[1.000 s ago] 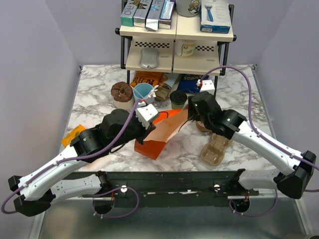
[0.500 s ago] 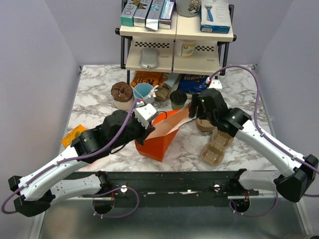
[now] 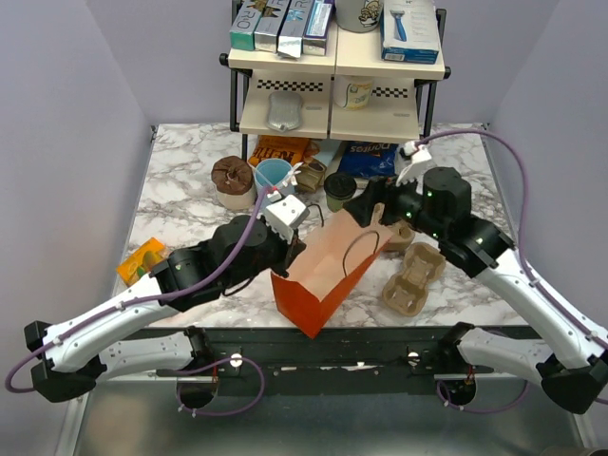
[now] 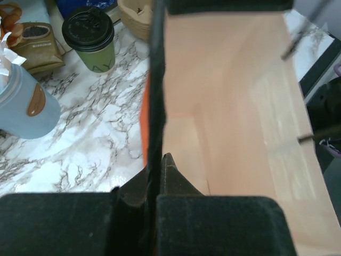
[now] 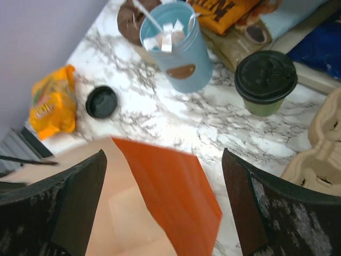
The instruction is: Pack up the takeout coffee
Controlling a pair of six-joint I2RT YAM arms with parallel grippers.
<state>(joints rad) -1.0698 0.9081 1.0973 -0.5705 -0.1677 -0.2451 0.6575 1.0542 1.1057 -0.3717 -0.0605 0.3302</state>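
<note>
The takeout coffee (image 3: 338,187), olive green with a black lid, stands upright on the marble behind an orange paper bag (image 3: 323,271); it also shows in the left wrist view (image 4: 90,38) and the right wrist view (image 5: 265,80). My left gripper (image 3: 285,245) is shut on the bag's near-left rim (image 4: 158,160), with the bag's tan inside (image 4: 229,106) to its right. My right gripper (image 3: 369,211) hangs open above the bag's far rim (image 5: 164,160), nothing between its fingers. The bag's mouth (image 5: 133,213) lies below it, and the coffee stands just beyond.
A light blue cup (image 3: 274,174) with stirrers and a brown-topped cup (image 3: 232,177) stand left of the coffee. Pulp cup carriers (image 3: 414,275) lie to the right. A yellow snack packet (image 5: 50,104) and a loose black lid (image 5: 101,101) lie at the left. A shelf rack (image 3: 337,90) stands behind.
My right gripper has opened wide, let go of the bag's rim and risen. The bag has swung up and opened, still held by my left gripper.
</note>
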